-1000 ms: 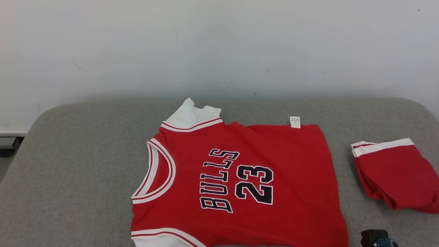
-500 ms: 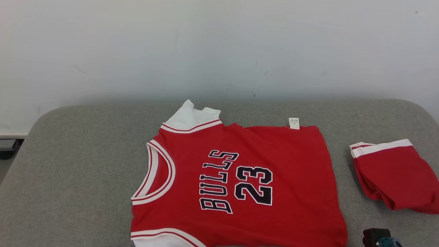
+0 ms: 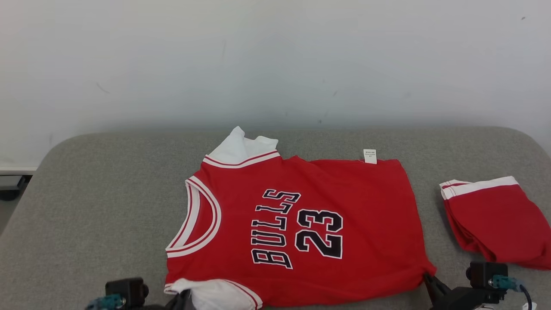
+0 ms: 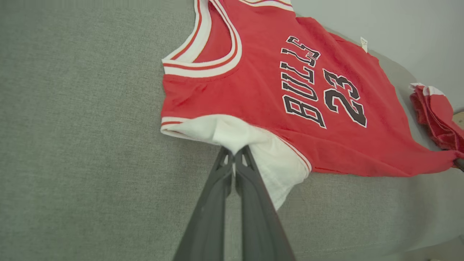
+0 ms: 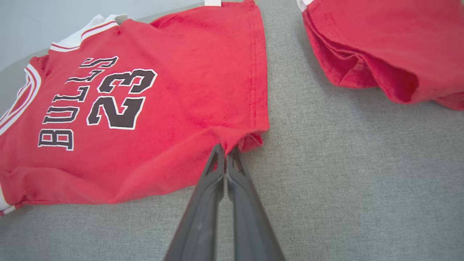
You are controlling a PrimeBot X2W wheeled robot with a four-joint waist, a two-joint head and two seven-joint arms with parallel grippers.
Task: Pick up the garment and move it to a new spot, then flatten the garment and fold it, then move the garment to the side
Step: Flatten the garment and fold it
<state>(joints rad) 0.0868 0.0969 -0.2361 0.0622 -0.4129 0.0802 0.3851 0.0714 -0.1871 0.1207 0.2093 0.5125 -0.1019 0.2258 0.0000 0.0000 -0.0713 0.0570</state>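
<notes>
Head view: the jersey is lying mid-cushion, collar pointing to 9 o'clock, with the shorts sitting apart at 3. And here's the change: both claws have come up to its near edge and are biting down. The left claw is pinching the white sleeve at 7 o'clock, fingers pressed together on cloth. The right claw is clamping the hem corner at 5 o'clock, puckering it. That's looking like the grip for folding the near side over.
</notes>
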